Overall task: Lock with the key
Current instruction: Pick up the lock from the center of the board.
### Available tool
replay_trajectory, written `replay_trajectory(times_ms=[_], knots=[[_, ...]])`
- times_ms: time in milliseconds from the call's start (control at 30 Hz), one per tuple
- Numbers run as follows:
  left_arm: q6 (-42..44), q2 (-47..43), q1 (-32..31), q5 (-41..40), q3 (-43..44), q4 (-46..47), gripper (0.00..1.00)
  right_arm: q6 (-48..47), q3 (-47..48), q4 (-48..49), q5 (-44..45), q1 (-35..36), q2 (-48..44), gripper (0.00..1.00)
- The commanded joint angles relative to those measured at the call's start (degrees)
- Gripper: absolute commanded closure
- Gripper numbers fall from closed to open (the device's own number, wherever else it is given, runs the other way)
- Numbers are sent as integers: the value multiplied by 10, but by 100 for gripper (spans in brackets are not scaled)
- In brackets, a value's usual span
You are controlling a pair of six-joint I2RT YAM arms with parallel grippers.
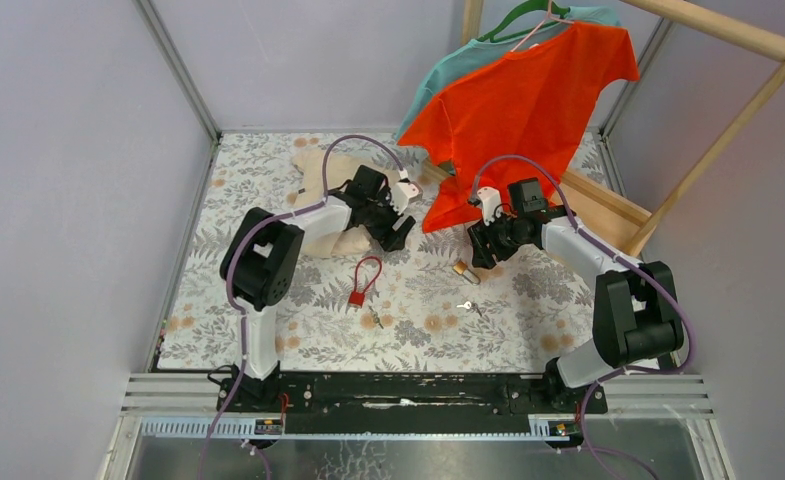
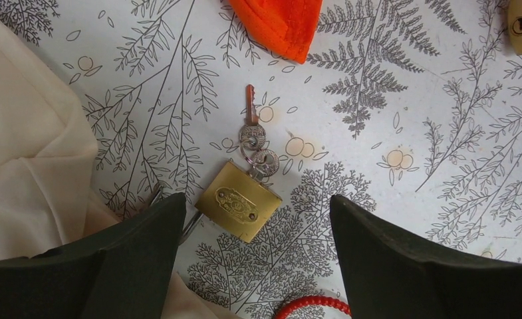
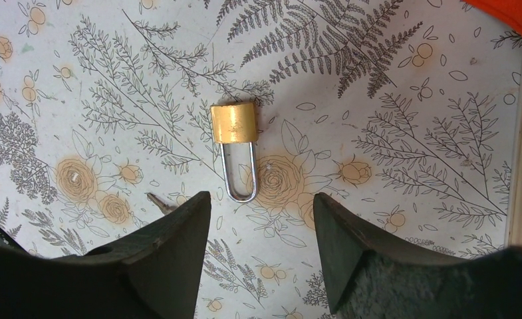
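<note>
Above the floral surface (image 1: 528,300) both hands hang wide open, empty: left hand (image 2: 255,216) over a brass padlock (image 2: 238,201) with its key (image 2: 250,106) ringed alongside, right hand (image 3: 261,199) over a long-shackled padlock (image 3: 233,123). Better to pinch the key's bow squarely before aiming it.

A brass padlock (image 2: 238,201) with a brushed, dull-gold body and a stamped plate lies on the table cover (image 2: 404,100), a matt sheet printed with ferns and flowers. Its key (image 2: 251,106) looks coppery along the blade, with bright silvery metal rings (image 2: 261,156) at the head. A second brass padlock (image 3: 233,122) shows a scuffed satin face and a polished steel shackle (image 3: 239,174). The fingers (image 3: 165,266) of the right gripper (image 3: 261,199) are matt black plastic, faintly grainy. Nearby are a soft, creased cream cloth (image 2: 25,153), an orange T-shirt (image 1: 528,100) of smooth knit fabric, and a rack (image 1: 733,125) of pale bare wood.
</note>
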Motion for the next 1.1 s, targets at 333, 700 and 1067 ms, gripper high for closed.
replay_trajectory(times_ms=[333,700,1067], knots=[[-23,18,6,17,19,-79,28,-11,3,7,-7,0,-23,37],[-5,-16,6,-24,-29,-81,46,-12,5,4,-9,0,-21,37],[-16,-13,3,-62,-37,-88,62,-14,6,2,-10,1,-18,38]])
